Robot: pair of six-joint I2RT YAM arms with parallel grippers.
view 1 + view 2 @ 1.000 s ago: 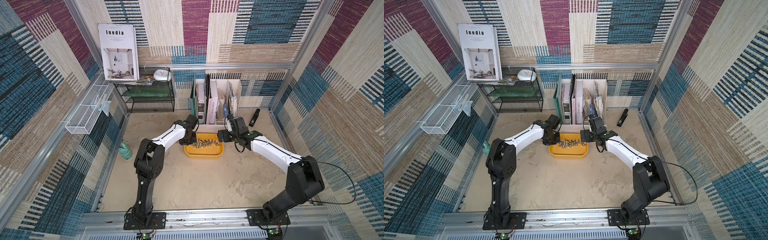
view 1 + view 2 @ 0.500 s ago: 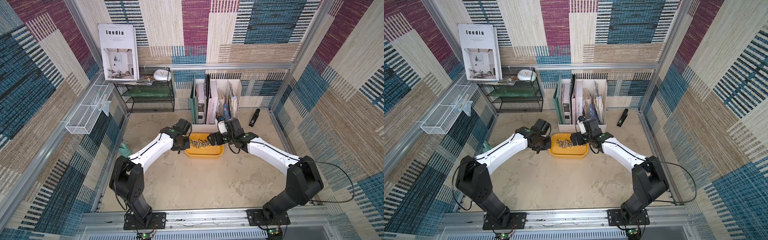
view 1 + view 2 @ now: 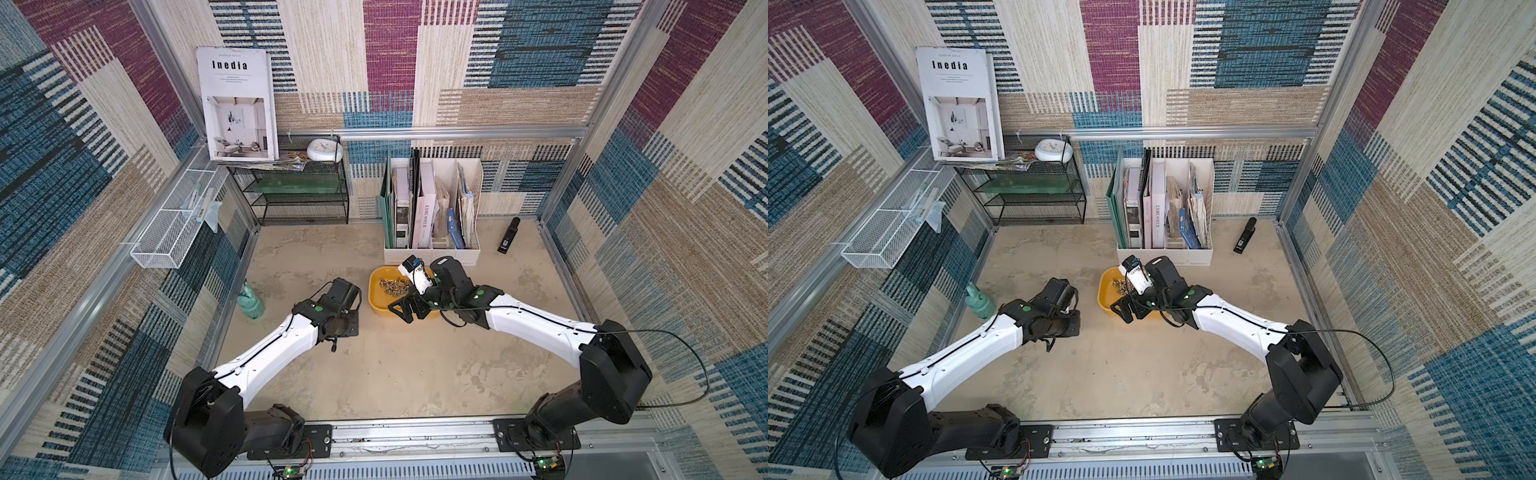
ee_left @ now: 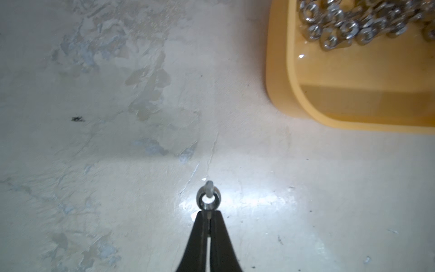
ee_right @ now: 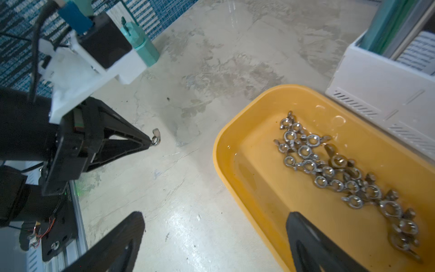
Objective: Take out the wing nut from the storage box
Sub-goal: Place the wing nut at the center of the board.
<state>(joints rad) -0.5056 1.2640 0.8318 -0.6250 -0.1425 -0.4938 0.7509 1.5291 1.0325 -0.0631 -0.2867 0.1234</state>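
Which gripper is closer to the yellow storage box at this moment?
Right. The right gripper stands open across the storage box rim, one finger above its inside. The left gripper, shut on a wing nut, is over the table beside it, not touching.

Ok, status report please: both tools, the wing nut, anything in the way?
Left tool shut on one wing nut, outside the storage box. Right tool open, over the box rim. Nothing in the way.

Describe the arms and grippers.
The left arm and right arm have white links, black joints and a green dot near the wrist. A thin black cable loops off the right one. The left gripper and right gripper are black, with tapering fingers.
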